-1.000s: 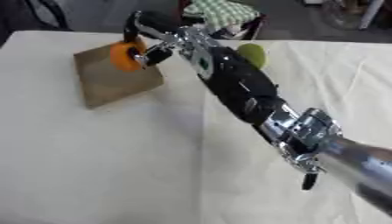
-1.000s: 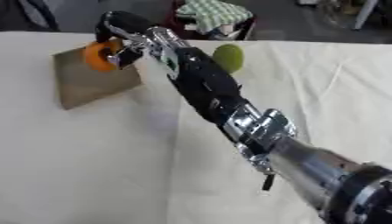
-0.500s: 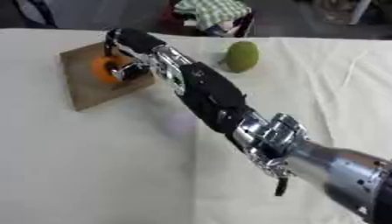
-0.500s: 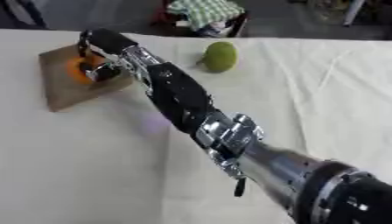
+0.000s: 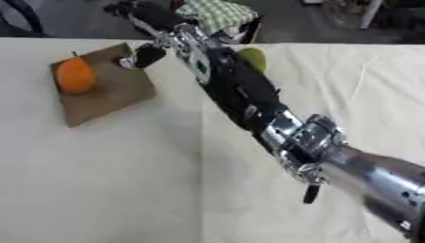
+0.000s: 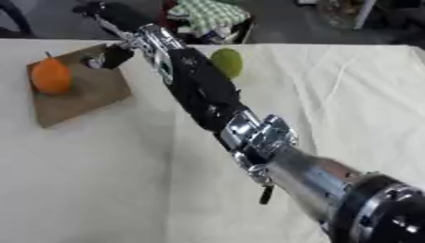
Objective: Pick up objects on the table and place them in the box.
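Orange fruit (image 5: 76,75) now lying free in the shallow brown cardboard box (image 5: 116,92) at the table's far left, stem end up; half a second ago gripped against the right hand over that same cardboard, now released. Right hand (image 5: 150,51) lifted back toward the table's far edge, above the cardboard's far corner and apart from the orange, with nothing in it; thumb hanging down over the box, fingers partly lost against the dark background, so how far they spread cannot be told. Right arm (image 5: 249,99) stretched diagonally from the lower right across the cream tablecloth (image 5: 124,180). Green fruit (image 6: 226,62) resting on the cloth near the far edge, just beside the forearm, half hidden by it in the left eye view and clear in the right. Checked green-and-white cloth (image 5: 217,13) bundled beyond the table edge. Left hand nowhere in view.
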`<state>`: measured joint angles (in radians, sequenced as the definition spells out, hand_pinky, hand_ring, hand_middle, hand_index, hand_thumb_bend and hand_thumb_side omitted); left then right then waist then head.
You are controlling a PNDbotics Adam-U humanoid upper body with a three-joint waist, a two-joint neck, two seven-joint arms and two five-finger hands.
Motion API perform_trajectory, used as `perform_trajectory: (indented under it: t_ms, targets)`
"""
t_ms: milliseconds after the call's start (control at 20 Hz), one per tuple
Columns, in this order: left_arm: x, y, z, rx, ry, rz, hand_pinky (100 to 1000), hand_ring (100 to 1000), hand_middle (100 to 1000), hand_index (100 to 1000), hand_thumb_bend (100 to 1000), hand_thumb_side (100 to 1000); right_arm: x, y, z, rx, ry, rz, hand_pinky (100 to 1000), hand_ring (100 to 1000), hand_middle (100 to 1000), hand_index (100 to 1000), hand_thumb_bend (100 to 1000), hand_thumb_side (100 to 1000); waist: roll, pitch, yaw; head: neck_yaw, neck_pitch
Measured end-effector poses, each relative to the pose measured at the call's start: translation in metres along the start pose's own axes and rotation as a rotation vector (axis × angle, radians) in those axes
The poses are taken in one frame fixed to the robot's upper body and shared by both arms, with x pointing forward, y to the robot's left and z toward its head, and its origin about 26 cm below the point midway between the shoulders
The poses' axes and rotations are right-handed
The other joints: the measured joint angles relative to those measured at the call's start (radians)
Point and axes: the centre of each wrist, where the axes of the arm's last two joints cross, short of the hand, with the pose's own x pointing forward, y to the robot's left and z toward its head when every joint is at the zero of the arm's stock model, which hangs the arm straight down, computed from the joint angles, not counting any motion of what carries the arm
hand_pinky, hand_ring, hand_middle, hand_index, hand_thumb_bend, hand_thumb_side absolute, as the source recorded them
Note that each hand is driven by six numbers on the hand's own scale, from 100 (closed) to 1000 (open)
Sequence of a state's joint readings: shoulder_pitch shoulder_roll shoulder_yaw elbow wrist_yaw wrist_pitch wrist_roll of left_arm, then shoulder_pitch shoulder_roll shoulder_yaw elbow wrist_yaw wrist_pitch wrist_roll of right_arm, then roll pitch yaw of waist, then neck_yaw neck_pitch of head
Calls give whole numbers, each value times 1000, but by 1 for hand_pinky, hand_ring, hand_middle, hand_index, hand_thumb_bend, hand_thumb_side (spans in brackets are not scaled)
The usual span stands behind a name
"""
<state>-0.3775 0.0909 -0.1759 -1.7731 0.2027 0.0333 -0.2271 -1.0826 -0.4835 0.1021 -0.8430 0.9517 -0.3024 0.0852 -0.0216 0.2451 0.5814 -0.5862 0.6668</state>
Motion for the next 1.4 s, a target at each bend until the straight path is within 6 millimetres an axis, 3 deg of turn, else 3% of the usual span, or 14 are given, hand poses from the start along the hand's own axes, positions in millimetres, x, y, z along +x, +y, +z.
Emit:
perform_trajectory:
  t_ms: [150,450,800,900,950,1150,1300,1400]
  targets:
    - [-1,2,2,6,7,-8,604,756,799,725,100,693,-27,-8,15,50,104,-1,773,849,862,978,417,442,-1,-2,-27,12,0]
    - [-2,7,6,18,17,-27,604,756,799,725,100,694,-79,7,54,202,356,42,791,860,878,976,429,433,1,-4,-64,27,0]
    - [-5,9,8,28,26,-27,604,756,799,726,100,695,-105,34,80,372,518,26,786,846,864,948,421,438,5,-7,-86,31,0]
    - [-5,9,8,29,26,-27,604,756,799,726,100,695,-107,38,83,418,525,15,751,778,764,854,392,410,5,-10,-89,31,0]
    - [-5,9,9,30,27,-27,604,756,799,726,100,695,-108,39,84,436,523,13,722,711,660,774,363,387,5,-12,-90,31,0]
    - [-6,9,10,34,32,-27,603,756,799,726,100,696,-107,37,83,455,497,22,600,430,354,475,158,203,5,-14,-99,31,1]
    - [-7,10,11,35,38,-31,603,756,799,726,100,696,-104,31,79,409,463,47,537,319,235,365,100,117,4,-14,-101,31,1]
    - [-7,11,11,35,39,-31,603,756,799,726,100,696,-101,26,75,356,437,70,537,319,235,365,100,117,4,-14,-101,31,1]
